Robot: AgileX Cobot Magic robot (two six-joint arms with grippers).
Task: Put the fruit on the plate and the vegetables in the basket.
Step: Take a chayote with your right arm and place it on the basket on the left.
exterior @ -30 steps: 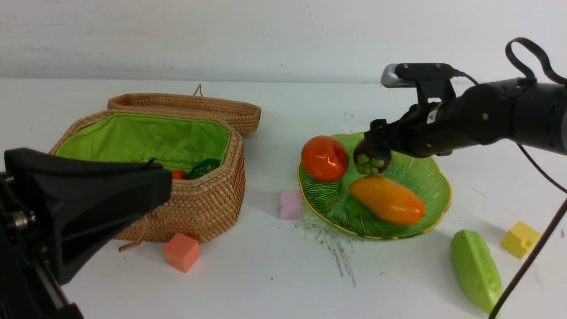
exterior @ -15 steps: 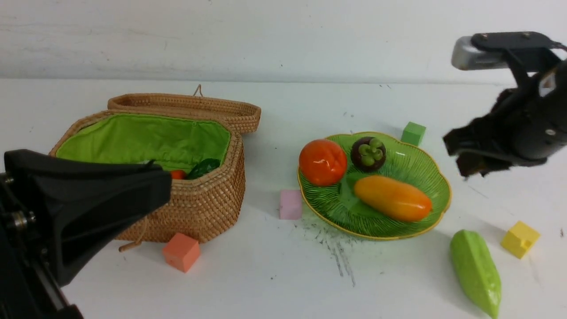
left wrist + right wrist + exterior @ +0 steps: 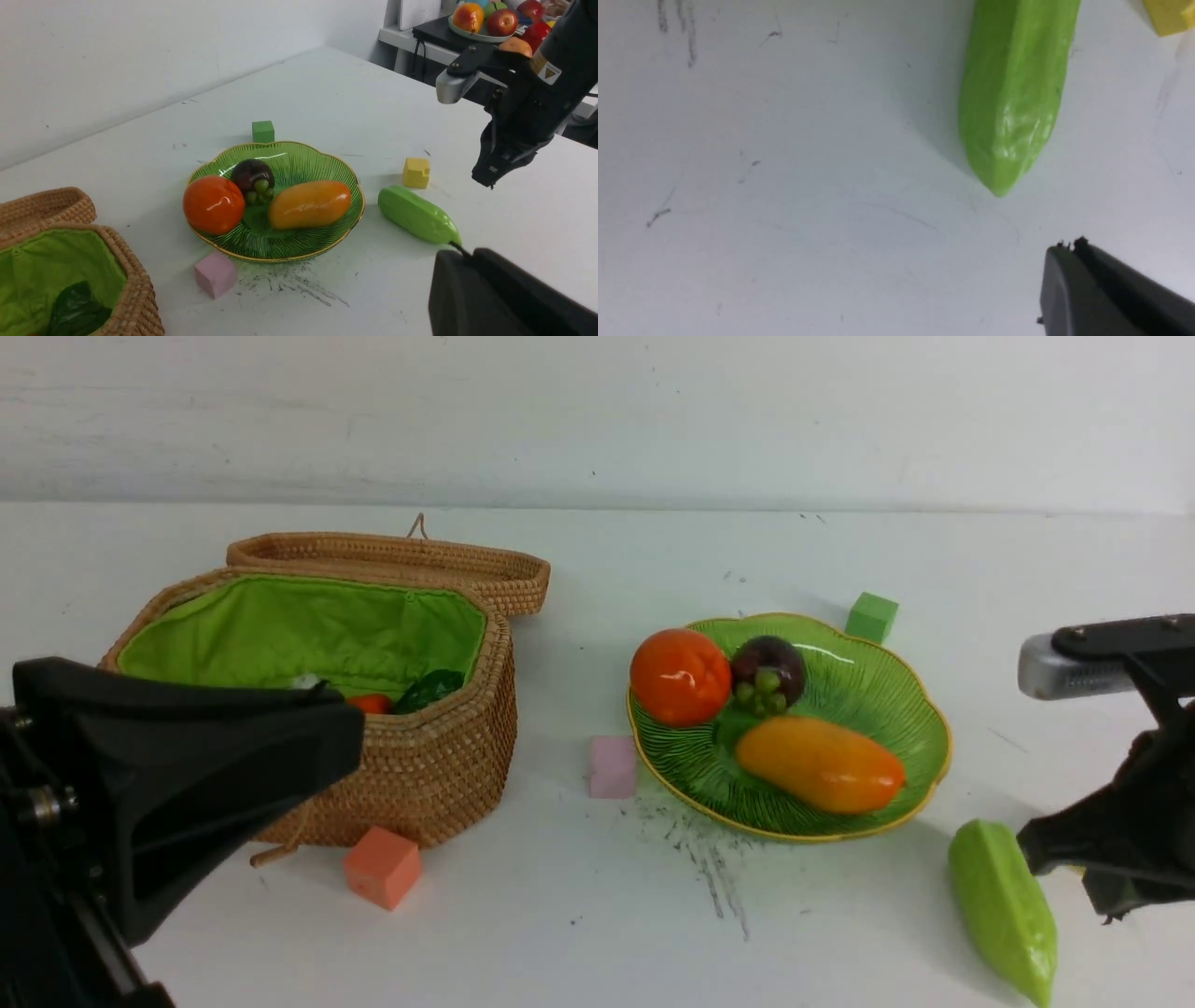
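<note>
closest in, the left gripper point(image 3: 347, 737) hangs high before the near side of the basket point(image 3: 439, 775), its jaws pressed together on nothing. across on the other side, the bitter gourd point(image 3: 1004, 905) lies flat on the table point(image 3: 560, 933), pointed end toward the robot. the right gripper point(image 3: 1032, 845) hovers just beside it, apart from it, jaws pressed together and empty. this looks like the last piece to sort, so the step in hand is picking it up. the claw should spread first, settle over the gourd's thick middle and close across its width. the skin looks glossy and the end tapers, so a pinch near the point would likely slip. it should also stay clear of the yellow cube point(image 3: 416, 171) by the blunt end. farther back, the plate point(image 3: 878, 709) holds the mango point(image 3: 822, 763), persimmon point(image 3: 680, 676) and mangosteen point(image 3: 767, 670), so the carry should pass well above them. the basket, lid open, shows the carrot point(image 3: 373, 704); the radish i cannot make out.
</note>
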